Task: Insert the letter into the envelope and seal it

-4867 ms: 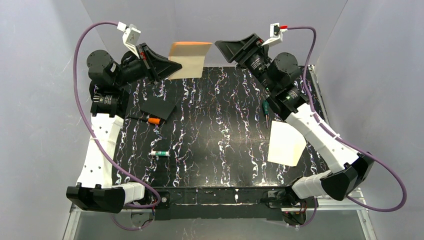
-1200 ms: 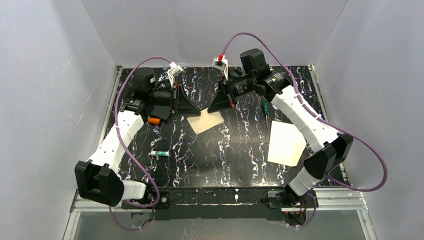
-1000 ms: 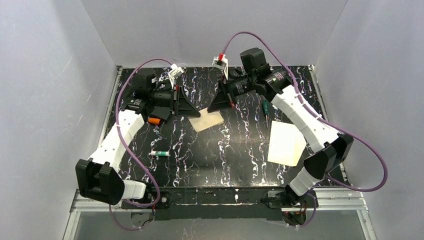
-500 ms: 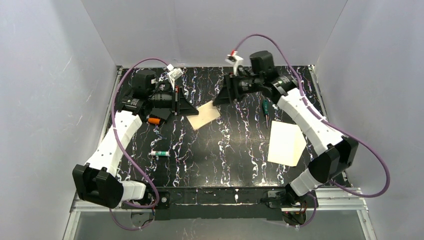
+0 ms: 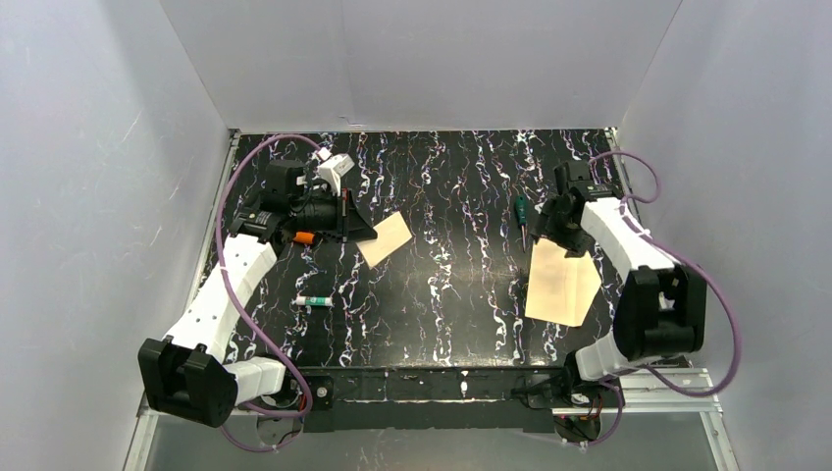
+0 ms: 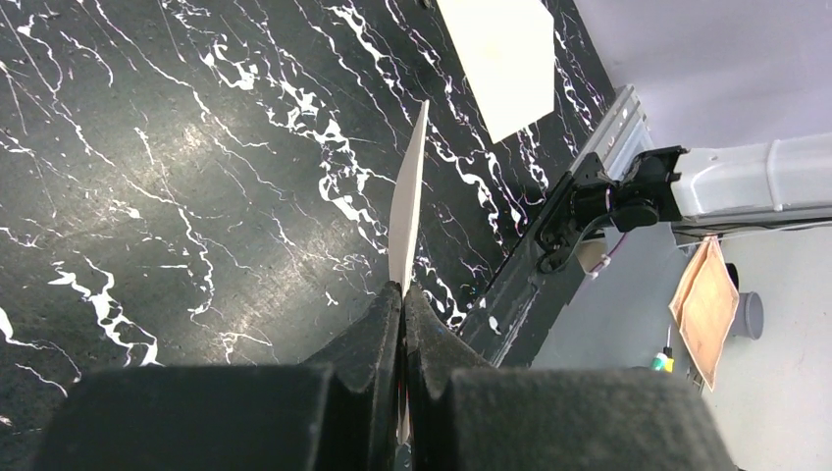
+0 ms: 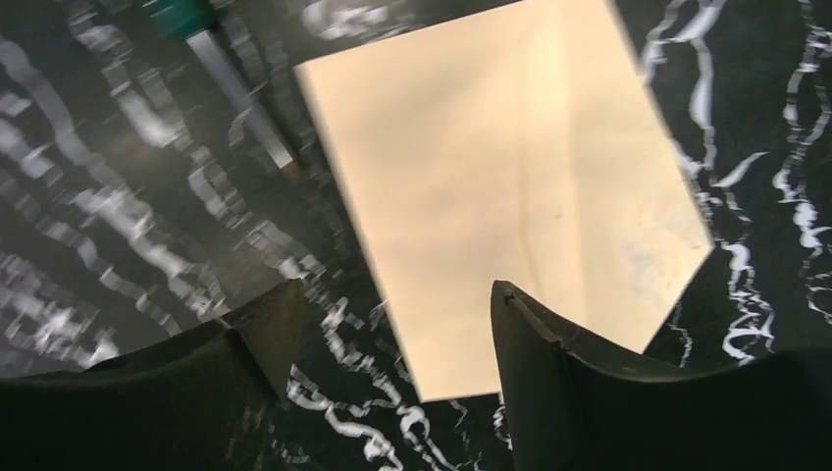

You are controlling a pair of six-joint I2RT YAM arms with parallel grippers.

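Note:
The folded letter (image 5: 386,238) is pinched at its left edge by my left gripper (image 5: 367,232), left of the table's middle. In the left wrist view the letter (image 6: 410,201) shows edge-on, sticking out from the shut left gripper (image 6: 402,290). The cream envelope (image 5: 561,283) lies flat on the right side of the table. My right gripper (image 5: 559,234) hangs open over the envelope's far edge. In the right wrist view the envelope (image 7: 510,177) fills the middle, and the right gripper (image 7: 392,306) stands wide with nothing between its fingers.
A green screwdriver (image 5: 521,212) lies just left of the right gripper, also seen in the right wrist view. An orange item (image 5: 304,236) sits under the left arm. A small green-and-white tube (image 5: 314,300) lies near the left front.
My right gripper let go of the letter, opened and swung right to hang over the envelope. My left gripper shut on the letter and holds it alone, slightly further left.

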